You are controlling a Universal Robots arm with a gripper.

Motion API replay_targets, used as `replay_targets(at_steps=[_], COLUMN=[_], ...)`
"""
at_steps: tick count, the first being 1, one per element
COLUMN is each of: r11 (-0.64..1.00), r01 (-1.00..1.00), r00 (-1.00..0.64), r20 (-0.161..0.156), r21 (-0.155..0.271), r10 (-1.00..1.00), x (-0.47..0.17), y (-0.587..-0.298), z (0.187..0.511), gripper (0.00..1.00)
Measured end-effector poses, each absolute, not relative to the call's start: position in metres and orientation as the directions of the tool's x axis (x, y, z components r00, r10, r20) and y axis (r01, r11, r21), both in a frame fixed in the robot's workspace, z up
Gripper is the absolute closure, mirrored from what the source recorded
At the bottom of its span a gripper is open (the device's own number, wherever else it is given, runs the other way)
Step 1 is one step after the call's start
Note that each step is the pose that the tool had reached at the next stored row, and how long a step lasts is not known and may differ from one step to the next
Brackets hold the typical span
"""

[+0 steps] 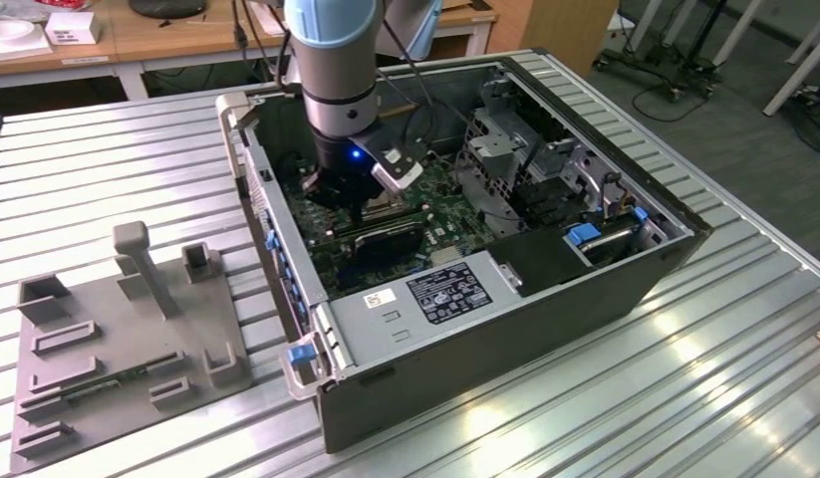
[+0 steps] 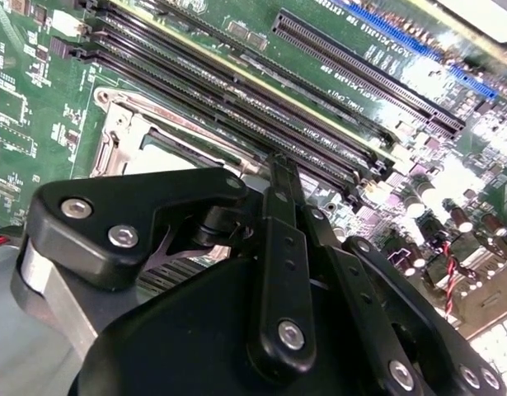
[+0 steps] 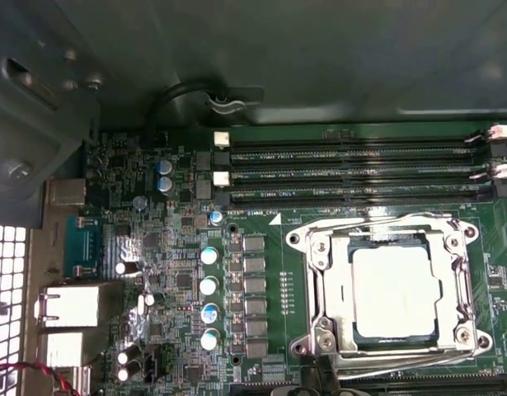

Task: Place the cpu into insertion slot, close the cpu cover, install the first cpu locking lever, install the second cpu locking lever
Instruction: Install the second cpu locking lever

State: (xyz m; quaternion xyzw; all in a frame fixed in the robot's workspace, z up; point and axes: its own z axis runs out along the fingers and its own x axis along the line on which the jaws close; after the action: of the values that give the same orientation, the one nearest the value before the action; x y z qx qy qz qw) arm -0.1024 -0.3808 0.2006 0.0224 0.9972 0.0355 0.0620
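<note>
Your arm point(image 1: 333, 70) is a thick grey-blue tube ending in a dark cylindrical wrist with a glowing blue light. Your gripper point(image 2: 274, 186) is matte black, its jointed linkage bars pinned by shiny silver screws.

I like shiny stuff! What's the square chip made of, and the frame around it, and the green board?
The chip looks like dull grey metal, matte with a soft sheen. The frame seems bright polished metal; it glints. The green board looks like glossy coated plastic, probably circuit-board laminate.

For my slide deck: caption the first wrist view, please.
The cpu sits in the insertion slot, the cpu cover closed around it.
</note>
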Motion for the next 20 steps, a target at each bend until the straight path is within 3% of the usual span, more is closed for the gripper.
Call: replay_targets(at_steps=[20], r11=[0.996], r01=[0.039], r00=[-0.988], r20=[-0.147], r21=[0.075], r10=[0.050], x=[-0.1104], y=[-0.3787], z=[0.1963], gripper=[0.90])
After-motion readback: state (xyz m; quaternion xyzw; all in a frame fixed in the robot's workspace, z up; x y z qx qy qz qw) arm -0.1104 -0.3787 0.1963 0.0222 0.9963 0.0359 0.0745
